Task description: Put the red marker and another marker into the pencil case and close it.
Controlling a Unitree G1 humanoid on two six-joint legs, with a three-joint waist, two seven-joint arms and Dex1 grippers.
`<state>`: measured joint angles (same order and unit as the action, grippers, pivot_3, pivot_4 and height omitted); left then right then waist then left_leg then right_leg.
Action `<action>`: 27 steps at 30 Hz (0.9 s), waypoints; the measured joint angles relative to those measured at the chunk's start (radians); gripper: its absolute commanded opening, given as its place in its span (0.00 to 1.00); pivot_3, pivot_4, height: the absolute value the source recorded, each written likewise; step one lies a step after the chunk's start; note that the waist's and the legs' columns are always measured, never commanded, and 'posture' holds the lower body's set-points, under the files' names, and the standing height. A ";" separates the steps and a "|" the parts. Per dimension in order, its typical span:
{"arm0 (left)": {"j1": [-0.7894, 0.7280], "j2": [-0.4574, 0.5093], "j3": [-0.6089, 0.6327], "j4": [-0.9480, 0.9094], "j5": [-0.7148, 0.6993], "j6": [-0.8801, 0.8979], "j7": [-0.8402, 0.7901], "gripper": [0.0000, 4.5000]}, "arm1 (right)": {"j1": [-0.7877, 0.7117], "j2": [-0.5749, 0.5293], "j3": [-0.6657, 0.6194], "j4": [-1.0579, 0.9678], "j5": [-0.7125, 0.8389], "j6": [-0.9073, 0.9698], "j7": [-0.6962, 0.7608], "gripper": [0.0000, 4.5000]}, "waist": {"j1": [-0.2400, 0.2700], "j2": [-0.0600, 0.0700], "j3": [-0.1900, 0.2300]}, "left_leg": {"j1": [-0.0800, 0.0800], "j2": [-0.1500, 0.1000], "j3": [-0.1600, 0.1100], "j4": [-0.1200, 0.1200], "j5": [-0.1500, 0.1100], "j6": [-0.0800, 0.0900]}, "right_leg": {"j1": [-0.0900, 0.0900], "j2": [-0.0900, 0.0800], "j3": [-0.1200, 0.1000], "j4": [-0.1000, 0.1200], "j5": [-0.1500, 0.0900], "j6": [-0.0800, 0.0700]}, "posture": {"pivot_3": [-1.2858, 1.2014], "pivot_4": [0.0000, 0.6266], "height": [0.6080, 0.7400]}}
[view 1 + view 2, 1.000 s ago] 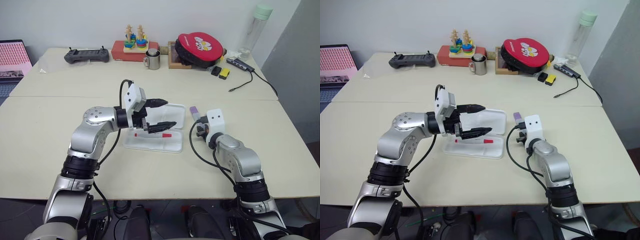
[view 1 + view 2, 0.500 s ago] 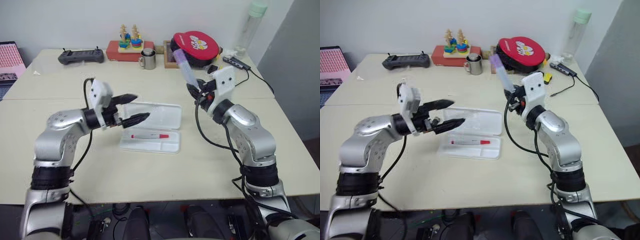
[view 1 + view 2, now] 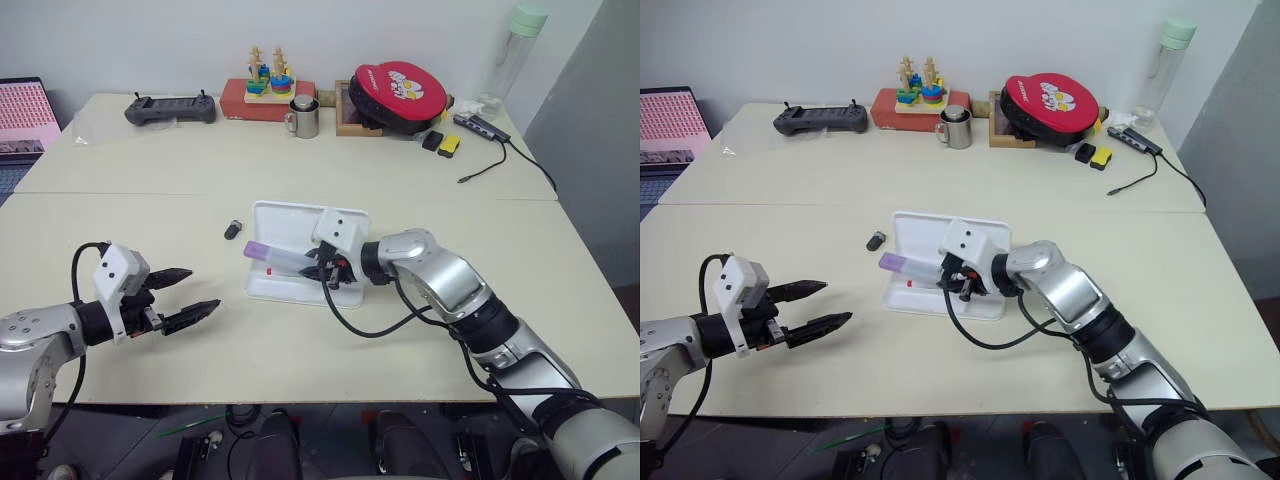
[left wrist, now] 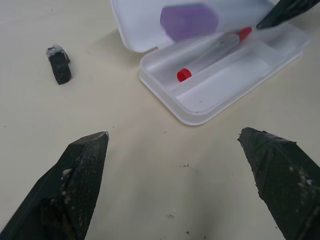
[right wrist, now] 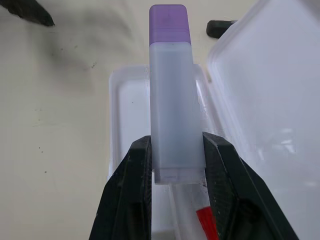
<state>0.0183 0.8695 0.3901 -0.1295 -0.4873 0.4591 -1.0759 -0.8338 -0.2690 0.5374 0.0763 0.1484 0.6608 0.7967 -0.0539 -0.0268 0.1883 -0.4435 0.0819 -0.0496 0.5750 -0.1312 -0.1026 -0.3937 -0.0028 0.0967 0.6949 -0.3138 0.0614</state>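
The right claw (image 3: pixel 322 268) is clamped on the tail of the purple-capped marker (image 5: pixel 172 95), holding it over the open pencil case (image 3: pixel 300 225) mid-tabletop, where the red marker (image 4: pixel 212 52) already lies. Light, stiff, smooth plastic (slippery), best gripped mid-barrel. The left claw (image 3: pixel 185 295) hangs wide and empty near the tabletop's left front edge.

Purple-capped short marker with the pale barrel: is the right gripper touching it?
Touching. The right wrist view shows the right gripper with both black fingers pressed against the purple-capped marker's barrel, above the open white plastic pencil case.
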 measured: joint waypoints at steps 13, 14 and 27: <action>-0.017 0.000 0.013 -0.046 -0.023 0.042 0.060 1.00 | 0.034 0.015 0.045 0.006 -0.060 -0.028 0.057 0.24 | -0.002 0.000 0.000 | 0.000 0.000 0.000 -0.001 0.000 0.000 | -0.001 0.000 0.000 0.000 0.000 0.000 | 0.52 0.24 1.00; -0.037 -0.001 0.013 -0.040 -0.027 0.043 0.064 1.00 | 0.035 0.015 0.045 0.006 -0.066 -0.027 0.057 0.24 | -0.001 0.000 0.000 | 0.000 0.000 0.000 -0.001 0.000 0.000 | -0.001 0.000 0.000 0.001 0.000 0.000 | 0.52 0.24 1.00; -0.254 -0.067 0.028 0.135 -0.044 0.060 0.239 1.00 | 0.039 0.019 0.012 -0.016 -0.080 -0.023 0.054 0.95 | 0.000 -0.001 0.000 | 0.000 0.000 0.000 -0.001 0.000 0.000 | -0.001 0.001 0.000 0.001 0.000 0.001 | 0.52 0.24 1.00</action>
<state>-0.2353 0.8026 0.4185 0.0057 -0.5311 0.5194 -0.8370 -0.7948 -0.2497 0.5493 0.0604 0.0681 0.6378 0.8510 -0.0536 -0.0275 0.1879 -0.4437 0.0819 -0.0498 0.5744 -0.1311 -0.1027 -0.3945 -0.0019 0.0968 0.6958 -0.3137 0.0619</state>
